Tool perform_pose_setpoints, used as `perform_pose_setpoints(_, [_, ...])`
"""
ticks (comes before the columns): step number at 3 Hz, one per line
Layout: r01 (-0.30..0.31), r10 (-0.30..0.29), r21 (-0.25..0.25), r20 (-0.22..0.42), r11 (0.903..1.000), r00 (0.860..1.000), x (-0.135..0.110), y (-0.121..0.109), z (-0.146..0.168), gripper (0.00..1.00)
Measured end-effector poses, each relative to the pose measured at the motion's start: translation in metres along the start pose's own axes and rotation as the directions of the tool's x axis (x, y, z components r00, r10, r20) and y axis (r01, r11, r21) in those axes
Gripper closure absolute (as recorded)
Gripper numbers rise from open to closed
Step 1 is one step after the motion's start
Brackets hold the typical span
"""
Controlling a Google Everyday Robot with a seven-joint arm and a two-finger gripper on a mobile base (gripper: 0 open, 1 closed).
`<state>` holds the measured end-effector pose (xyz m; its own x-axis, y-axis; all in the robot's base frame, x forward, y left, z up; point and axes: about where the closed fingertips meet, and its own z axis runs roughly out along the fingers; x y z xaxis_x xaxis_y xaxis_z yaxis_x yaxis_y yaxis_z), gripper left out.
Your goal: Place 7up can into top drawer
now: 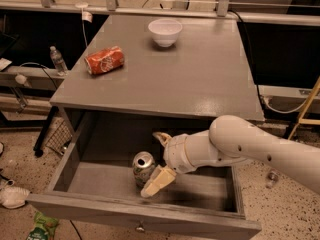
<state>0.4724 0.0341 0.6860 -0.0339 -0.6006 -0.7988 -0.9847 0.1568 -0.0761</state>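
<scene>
The 7up can (143,167) stands upright on the floor of the open top drawer (125,210), left of centre, its shiny top showing. My gripper (151,164) reaches into the drawer from the right on the white arm (250,144). Its fingers are spread open on either side of the can. The near finger (158,180) is in front of the can and the far finger (161,137) is behind it. I cannot tell whether either finger still touches the can. The drawer's small knob (140,228) shows on the front panel.
An orange-red can (104,60) lies on its side on the grey tabletop (200,79), and a white bowl (165,31) stands at the back. A water bottle (57,59) is on a shelf to the left. A shoe (12,196) and a green packet (40,229) lie on the floor.
</scene>
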Motion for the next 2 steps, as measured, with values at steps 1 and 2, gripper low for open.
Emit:
perform_pose_setpoints(1, [0.001, 0.000, 0.035, -0.021, 0.9994, 1.000, 0.005, -0.008, -0.032, 0.00])
perform_pose_setpoints(2, [-0.023, 0.027, 0.096, -0.036, 0.9951, 0.999, 0.019, -0.021, -0.076, 0.00])
